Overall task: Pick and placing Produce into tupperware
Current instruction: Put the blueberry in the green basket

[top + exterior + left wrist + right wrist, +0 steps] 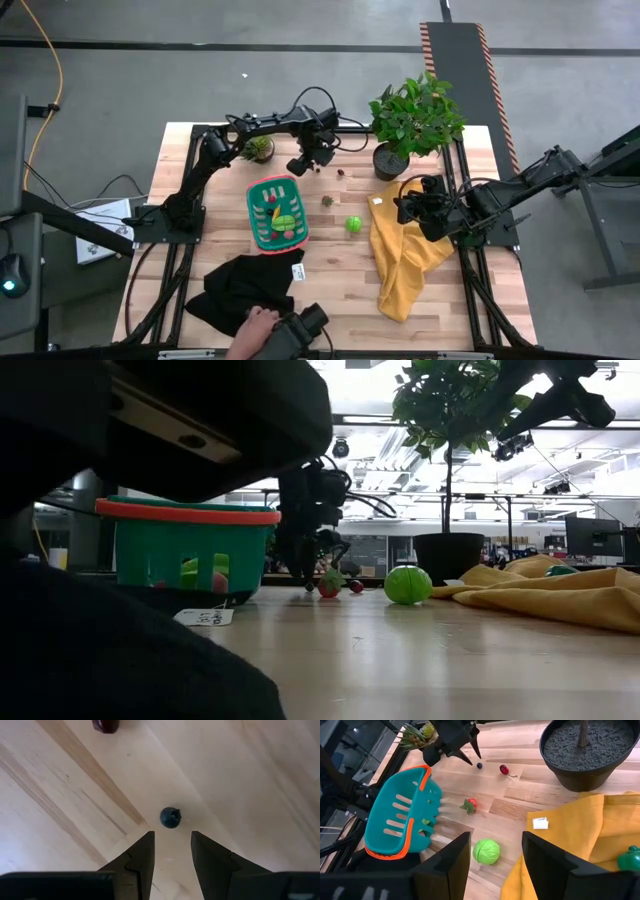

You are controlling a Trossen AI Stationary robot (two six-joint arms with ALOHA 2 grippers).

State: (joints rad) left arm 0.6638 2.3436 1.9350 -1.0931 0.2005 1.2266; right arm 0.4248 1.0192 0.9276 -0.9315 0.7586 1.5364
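Produce is lying in bits on the wooden table (330,285). Close to the bits, a big potted plant (415,120) is standing by a yellow cloth (405,255), a small spiky plant (258,148) is sitting at the back, and a black cloth (245,285) is lying in front with a person's hand (258,325) on it. Nothing is blocking the tiny dark berry (170,817). The left gripper (172,851) is pointing down with its fingers partly apart, holding nothing, and the berry is lying just past the tips, in line with the gap. A dark red cherry (504,769) is lying farther off. The teal basket (276,212) is sitting nearby with some pieces inside. The right gripper (495,855) is hanging over the yellow cloth, fingers apart and empty, with a green ball (486,851) and a red strawberry (469,805) beyond them.
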